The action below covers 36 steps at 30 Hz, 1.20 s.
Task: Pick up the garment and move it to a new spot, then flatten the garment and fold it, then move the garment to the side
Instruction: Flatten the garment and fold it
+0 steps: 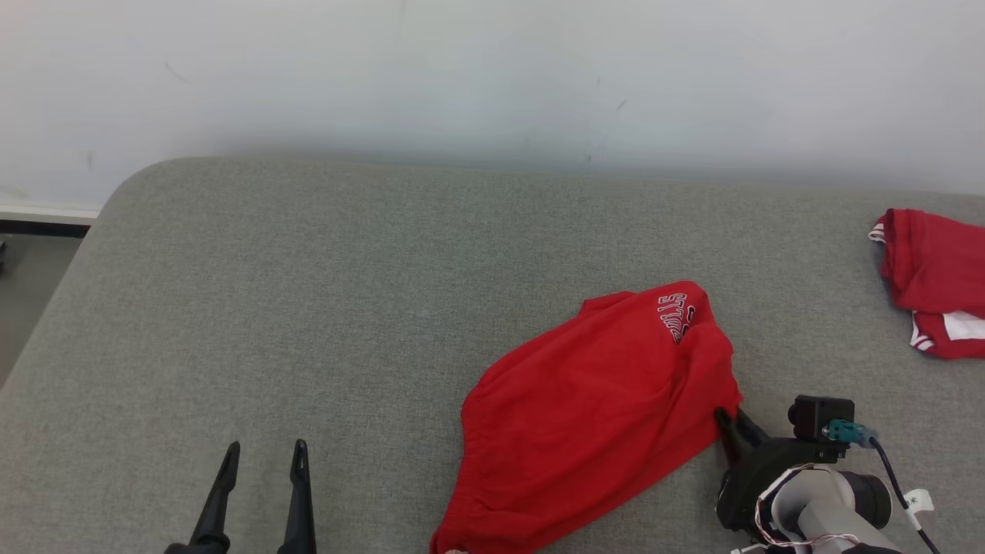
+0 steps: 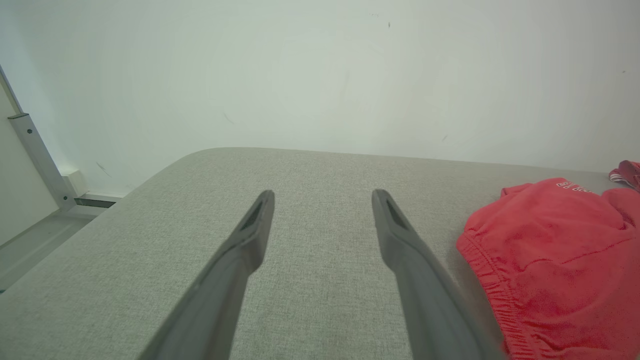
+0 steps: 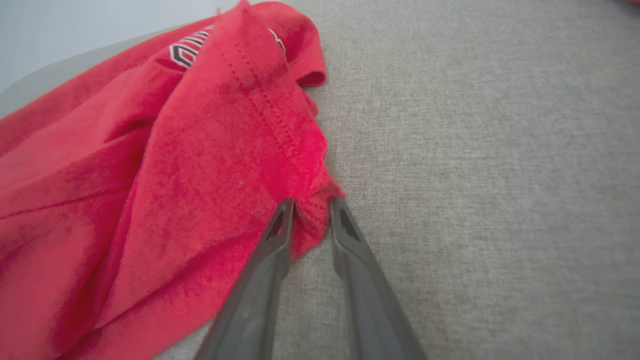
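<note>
The red garment [image 1: 592, 400], shorts with white lettering and an elastic waistband, lies crumpled on the grey padded surface [image 1: 346, 292] at the front right. My right gripper [image 1: 727, 419] is at the garment's right corner. In the right wrist view the garment [image 3: 175, 175] bunches up from that corner, and the right gripper [image 3: 312, 202] has its jaws parted, with a bit of hem lying loose between the tips. My left gripper [image 1: 266, 446] stands open over bare surface left of the garment. In the left wrist view the left gripper [image 2: 324, 195] is empty and the garment [image 2: 560, 250] lies to its right.
A second red garment [image 1: 935, 277] with white trim lies at the far right edge of the surface. A pale wall runs behind. The surface's rounded left corner drops to the floor [image 1: 31, 285]. Bare grey surface stretches across the left and middle.
</note>
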### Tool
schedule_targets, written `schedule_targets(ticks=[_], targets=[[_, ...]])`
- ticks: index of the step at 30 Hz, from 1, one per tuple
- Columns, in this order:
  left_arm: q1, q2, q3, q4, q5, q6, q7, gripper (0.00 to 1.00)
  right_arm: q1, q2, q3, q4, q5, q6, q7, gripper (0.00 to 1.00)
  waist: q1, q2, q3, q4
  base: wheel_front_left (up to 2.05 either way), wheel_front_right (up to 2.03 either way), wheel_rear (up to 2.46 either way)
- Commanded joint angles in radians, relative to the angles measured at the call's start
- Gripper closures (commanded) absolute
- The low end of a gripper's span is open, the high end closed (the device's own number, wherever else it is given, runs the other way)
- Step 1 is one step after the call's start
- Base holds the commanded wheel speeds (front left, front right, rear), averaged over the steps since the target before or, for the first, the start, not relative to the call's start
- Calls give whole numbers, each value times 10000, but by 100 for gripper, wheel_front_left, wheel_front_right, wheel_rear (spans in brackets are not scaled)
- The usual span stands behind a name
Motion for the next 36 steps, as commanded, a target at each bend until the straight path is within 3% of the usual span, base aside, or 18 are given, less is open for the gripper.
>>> schedule_targets(ticks=[1, 6, 12, 20, 25, 29, 32, 36], targets=[[14, -9, 81, -15, -28, 57, -30, 0, 60, 44, 105, -56, 88, -22, -204, 100, -1, 0, -5, -35, 0, 0, 0], [179, -10, 195, 6, -92, 110, -30, 0, 504, -279, 103, -711, 271, -23, -647, 100, -1, 0, -144, -268, 0, 0, 0], [451, -10, 85, -107, -239, 295, -30, 0, 1976, -1093, -340, -2315, 241, -23, -783, 100, -1, 0, -301, -624, 0, 0, 0], [429, -9, 125, -143, -251, 313, -30, 0, 3977, -1390, -1496, -5183, 5, -23, 264, 100, -1, 0, -238, -903, 0, 0, 0], [319, -9, -1, -67, -271, 287, -30, 0, 4605, -909, -2422, -7458, -656, -23, 1737, 100, -1, 0, -228, -825, 0, 0, 0], [181, -11, -116, -12, -301, 275, -30, 0, 4235, -410, -2615, -8454, -1285, -21, 2934, 100, -1, 0, -182, -567, 0, 0, 0], [77, -9, -311, 53, -349, 246, -29, 0, 3512, 11, -2529, -8440, -1594, -21, 3568, 100, -1, 0, -79, -278, 0, 0, 0], [-210, -11, -581, 204, -441, 197, -30, 0, 2302, 348, -2384, -7308, -1926, -23, 3851, 100, -1, 0, 60, 199, 0, 0, 0]])
